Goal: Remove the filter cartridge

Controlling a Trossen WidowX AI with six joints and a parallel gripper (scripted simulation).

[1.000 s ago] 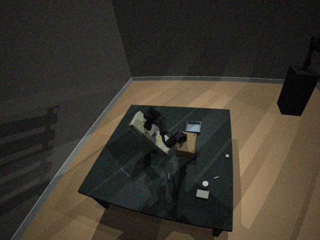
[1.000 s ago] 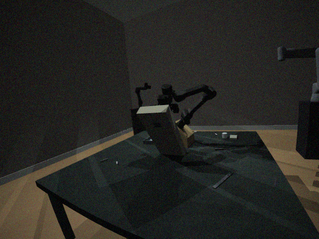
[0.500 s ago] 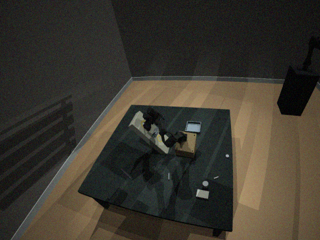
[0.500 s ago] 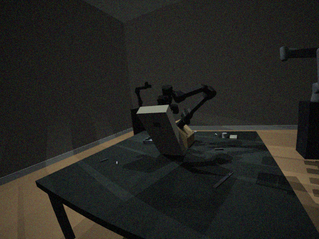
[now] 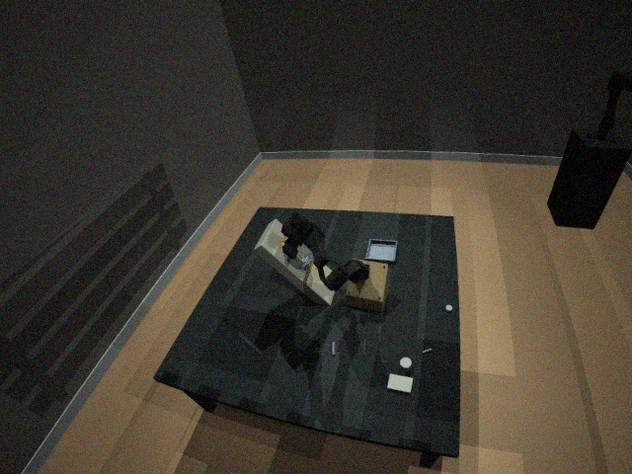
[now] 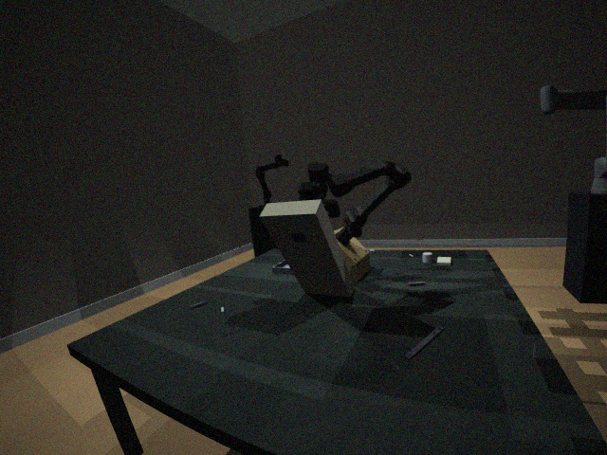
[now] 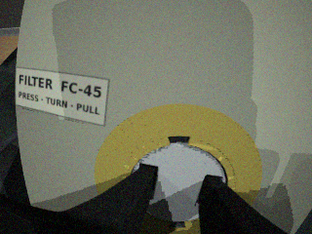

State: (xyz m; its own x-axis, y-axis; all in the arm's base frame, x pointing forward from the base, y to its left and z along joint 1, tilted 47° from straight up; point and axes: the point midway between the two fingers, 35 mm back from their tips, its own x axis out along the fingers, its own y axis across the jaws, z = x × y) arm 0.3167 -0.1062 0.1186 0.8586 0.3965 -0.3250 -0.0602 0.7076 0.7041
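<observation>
Cartridge [image 7: 185,168] flush in panel [image 7: 163,46]; two fingertips on it.

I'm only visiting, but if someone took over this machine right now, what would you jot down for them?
Gripper: fingers partly open, holding nothing, tips at the face of the filter cartridge.
Cartridge: seated in the service panel, inside its yellow ring.
Tray: on the table beside the panel, nothing seen in it.
Done: approach only.
Left: press, turn and pull as the label says, set the cartridge on the tray floor, let go, back away.
</observation>
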